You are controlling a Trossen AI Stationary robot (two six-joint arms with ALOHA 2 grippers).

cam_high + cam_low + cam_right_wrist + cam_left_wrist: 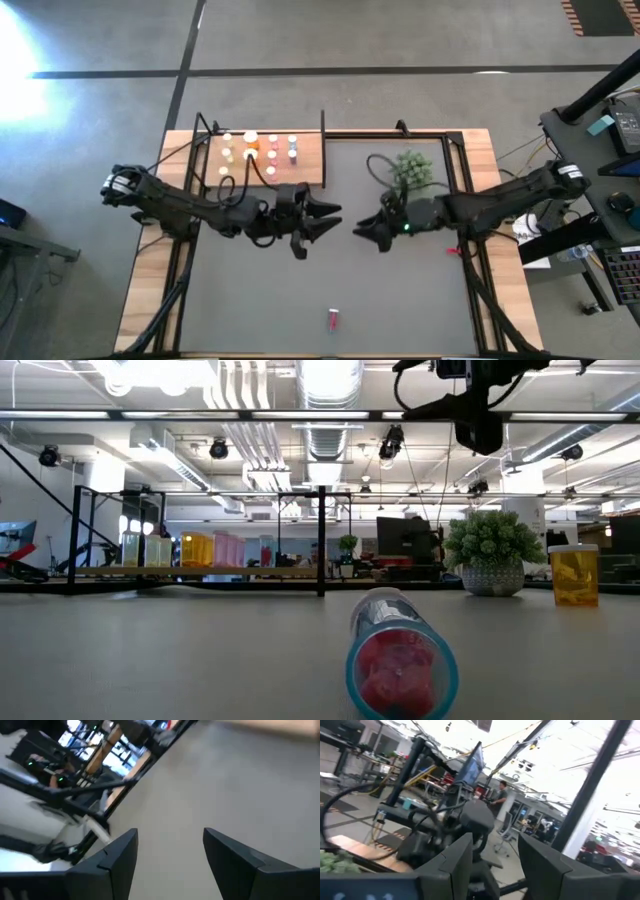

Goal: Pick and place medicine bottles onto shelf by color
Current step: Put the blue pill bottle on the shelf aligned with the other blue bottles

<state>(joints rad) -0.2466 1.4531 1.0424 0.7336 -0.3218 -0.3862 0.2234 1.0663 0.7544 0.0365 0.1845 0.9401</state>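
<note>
Pink-red bottle (333, 319) lies on the worktop (400, 300); most medicine bottles (260, 148) already stand on the shelf (310, 165). Left hand (325, 220) and right hand (362, 230) hover open, empty.

A large grey mat (330, 270) covers the wooden table, and everything sits relative to it. At the mat's far left corner lies a flat light-wood shelf board (310, 165) carrying small white-capped medicine bottles (260, 150) in rows: pale ones, orange ones, then pink-red ones. Over the mat's middle, the left gripper (330, 220) points toward the right gripper (360, 229), the two tips near each other but apart. The left one's dark fingers stand spread with nothing between them. A small green bushy plant (412, 168) stands at the mat's far right. A single pink-red bottle (333, 319) lies alone near the mat's front edge.
</note>
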